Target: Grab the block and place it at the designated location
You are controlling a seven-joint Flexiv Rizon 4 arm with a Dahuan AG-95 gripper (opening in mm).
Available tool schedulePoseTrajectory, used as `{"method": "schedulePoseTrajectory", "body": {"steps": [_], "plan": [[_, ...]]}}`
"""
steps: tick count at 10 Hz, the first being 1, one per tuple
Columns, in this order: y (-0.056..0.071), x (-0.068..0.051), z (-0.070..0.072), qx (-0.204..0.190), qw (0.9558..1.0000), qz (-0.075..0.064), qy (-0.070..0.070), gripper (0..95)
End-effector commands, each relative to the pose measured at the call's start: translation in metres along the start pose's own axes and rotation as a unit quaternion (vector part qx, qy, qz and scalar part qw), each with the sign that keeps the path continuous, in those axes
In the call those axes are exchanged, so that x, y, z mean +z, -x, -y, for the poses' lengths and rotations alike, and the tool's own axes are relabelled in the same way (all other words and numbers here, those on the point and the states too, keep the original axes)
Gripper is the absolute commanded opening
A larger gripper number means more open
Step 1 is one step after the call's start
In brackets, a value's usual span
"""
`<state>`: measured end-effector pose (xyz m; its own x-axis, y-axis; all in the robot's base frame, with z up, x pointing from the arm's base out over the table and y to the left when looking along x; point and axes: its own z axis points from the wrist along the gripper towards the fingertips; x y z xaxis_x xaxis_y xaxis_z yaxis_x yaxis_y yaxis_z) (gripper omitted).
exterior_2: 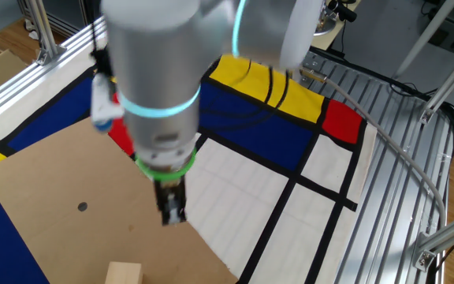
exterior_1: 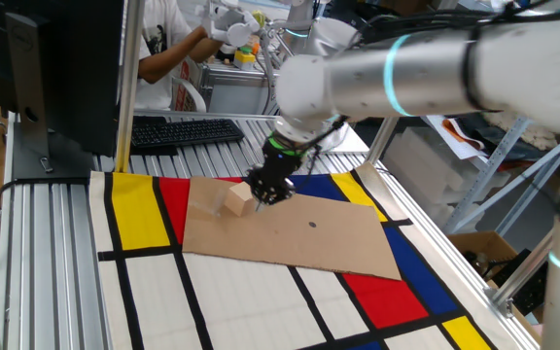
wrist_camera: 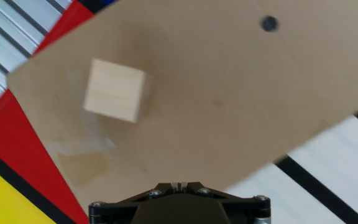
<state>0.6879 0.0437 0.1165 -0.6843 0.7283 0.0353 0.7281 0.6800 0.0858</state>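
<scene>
while the block [exterior_1: 240, 200] lies free on the brown cardboard sheet [exterior_1: 299, 238], the gripper [exterior_1: 268, 190] hangs just beside it, pointing down, with its fingers pressed together and nothing between them. in the other fixed view the gripper [exterior_2: 173, 207] is above the board and the block [exterior_2: 124, 274] sits apart from it near the bottom edge of the picture. in the hand view the block [wrist_camera: 114, 91] shows to the left of the middle, a little turned against the line of the fingers, and not under them.

the step in hand, as i judge it, is the approach for the grasp. to do it well the fingers must first be spread wider than the block while the hand is clear of it; if it descends like this, the tips may strike the top or push the block away. the hand should then be moved sideways until the block is centred, and turned so the two fingers meet flat opposite faces, not corners. a small dark dot [wrist_camera: 268, 23] on the cardboard may be the designated location, but i cannot be sure.
</scene>
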Motion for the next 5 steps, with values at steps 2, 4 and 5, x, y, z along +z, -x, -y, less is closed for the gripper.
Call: {"method": "schedulePoseTrajectory", "body": {"steps": [2, 4, 5], "plan": [[0.016, -0.004, -0.009, -0.009, 0.9999, -0.008, 0.001, 0.0], [0.027, -0.005, -0.020, -0.007, 0.9999, -0.011, -0.005, 0.0], [0.029, -0.003, -0.025, -0.004, 0.9998, -0.013, -0.012, 0.0]]}}
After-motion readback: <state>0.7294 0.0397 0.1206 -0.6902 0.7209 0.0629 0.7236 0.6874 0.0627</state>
